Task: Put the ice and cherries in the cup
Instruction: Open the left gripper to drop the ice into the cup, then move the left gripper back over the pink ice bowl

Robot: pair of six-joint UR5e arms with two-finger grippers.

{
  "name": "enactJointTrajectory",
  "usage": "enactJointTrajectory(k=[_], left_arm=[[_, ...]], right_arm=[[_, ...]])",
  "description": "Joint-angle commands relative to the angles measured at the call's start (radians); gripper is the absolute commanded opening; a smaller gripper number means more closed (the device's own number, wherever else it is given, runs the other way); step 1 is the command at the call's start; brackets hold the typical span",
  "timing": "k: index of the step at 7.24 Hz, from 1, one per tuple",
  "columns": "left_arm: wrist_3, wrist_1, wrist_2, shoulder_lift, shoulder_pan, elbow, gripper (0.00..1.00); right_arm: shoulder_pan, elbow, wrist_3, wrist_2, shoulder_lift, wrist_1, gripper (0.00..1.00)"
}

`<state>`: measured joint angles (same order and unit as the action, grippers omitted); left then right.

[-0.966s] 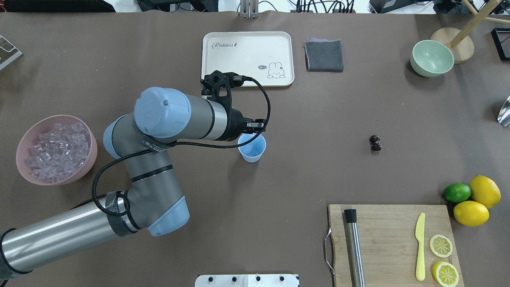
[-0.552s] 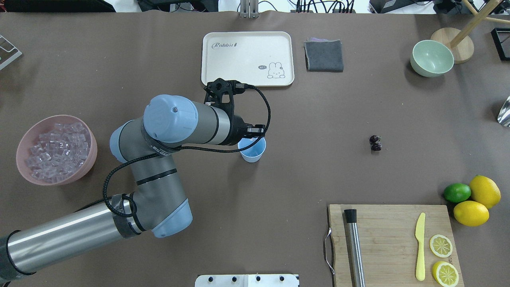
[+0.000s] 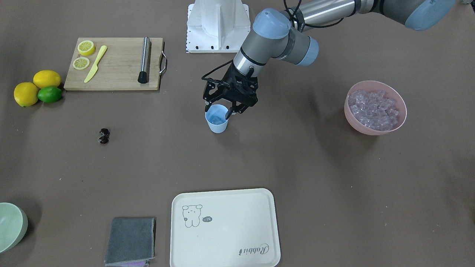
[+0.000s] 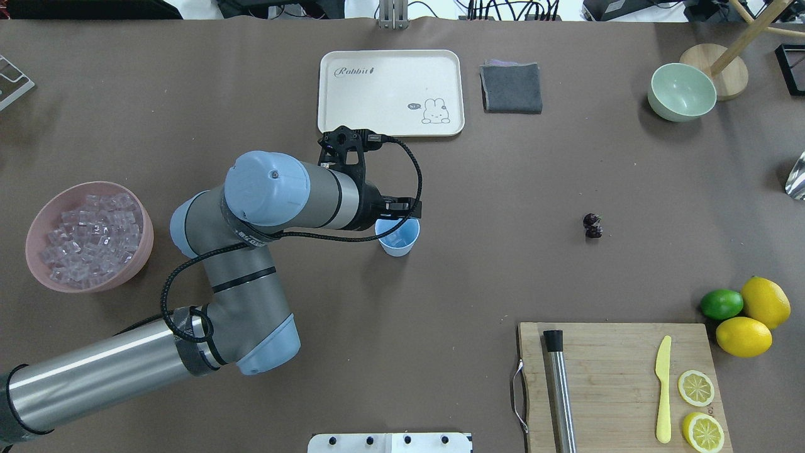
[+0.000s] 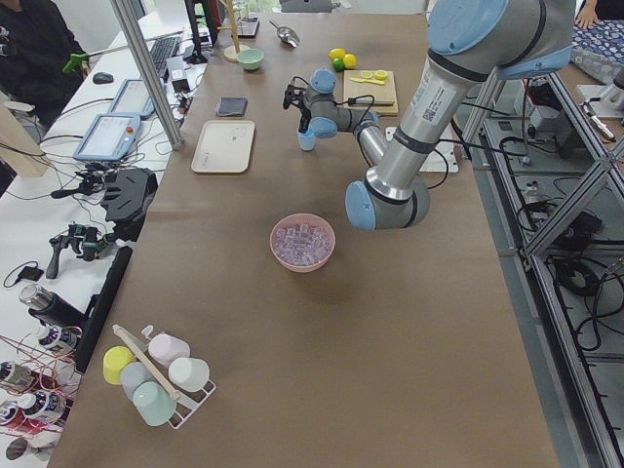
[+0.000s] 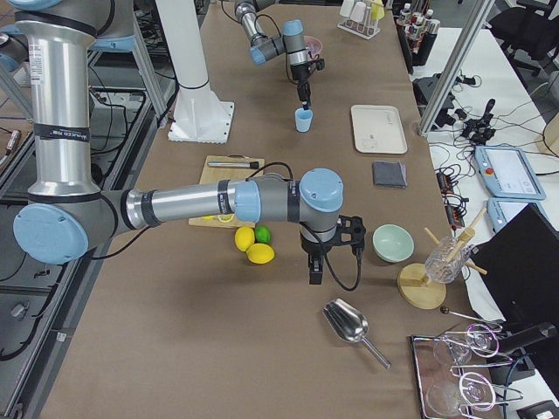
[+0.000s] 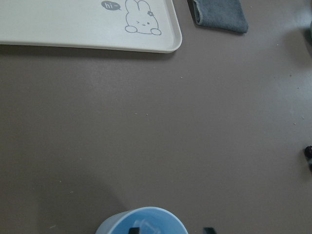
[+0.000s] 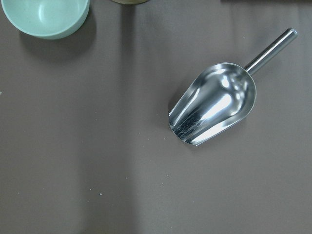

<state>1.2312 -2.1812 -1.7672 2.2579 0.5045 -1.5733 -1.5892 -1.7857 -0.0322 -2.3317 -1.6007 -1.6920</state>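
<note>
The light blue cup (image 4: pixel 399 240) stands upright mid-table. My left gripper (image 3: pixel 219 108) hangs just over its rim, open, one finger on each side of the opening, nothing held between them. Clear ice (image 3: pixel 217 119) lies inside the cup, and its rim (image 7: pixel 141 220) fills the bottom of the left wrist view. More ice (image 4: pixel 88 236) is heaped in the pink bowl (image 4: pixel 146 242) at the left. The dark cherries (image 4: pixel 592 226) lie as a pair on the table right of the cup. My right gripper (image 6: pixel 314 272) shows only in the exterior right view, empty, and I cannot tell whether it is open.
A cream tray (image 4: pixel 391 92) and grey cloth (image 4: pixel 511 87) lie beyond the cup. A pale green bowl (image 4: pixel 682 92) sits far right. A cutting board (image 4: pixel 619 384) carries a knife and lemon slices, with lemons and a lime (image 4: pixel 721 304) beside it. A metal scoop (image 8: pixel 214 103) lies under the right wrist.
The left arm has come down a little. Its gripper has stayed over the cup's far rim. The cherries have not moved.
</note>
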Motion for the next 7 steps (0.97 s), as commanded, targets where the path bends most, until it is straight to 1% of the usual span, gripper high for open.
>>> enactJointTrajectory(k=[1, 2, 3, 4, 5, 6, 7], left_arm=[[-0.001, 0.052, -0.006, -0.024, 0.04, -0.042, 0.97], [-0.006, 0.172, -0.047, -0.068, 0.067, -0.139, 0.97], [-0.057, 0.281, -0.151, -0.131, 0.148, -0.249, 0.97], [-0.179, 0.34, -0.237, -0.243, 0.226, -0.36, 0.97], [-0.264, 0.342, -0.315, -0.349, 0.296, -0.41, 0.97], [-0.327, 0.34, -0.4, -0.4, 0.38, -0.415, 0.97], [-0.393, 0.334, -0.454, -0.469, 0.455, -0.424, 0.97]], right_arm=[[0.0, 0.0, 0.0, 0.002, 0.01, 0.0, 1.0], [0.002, 0.0, 0.0, 0.002, 0.011, -0.002, 1.0], [0.003, -0.001, -0.002, 0.0, 0.013, 0.0, 1.0], [0.003, -0.001, -0.003, 0.0, 0.022, -0.002, 1.0], [0.003, 0.0, -0.003, 0.0, 0.025, 0.0, 1.0], [0.006, 0.0, -0.003, -0.002, 0.034, -0.002, 1.0], [0.014, 0.0, -0.023, -0.003, 0.041, 0.0, 1.0]])
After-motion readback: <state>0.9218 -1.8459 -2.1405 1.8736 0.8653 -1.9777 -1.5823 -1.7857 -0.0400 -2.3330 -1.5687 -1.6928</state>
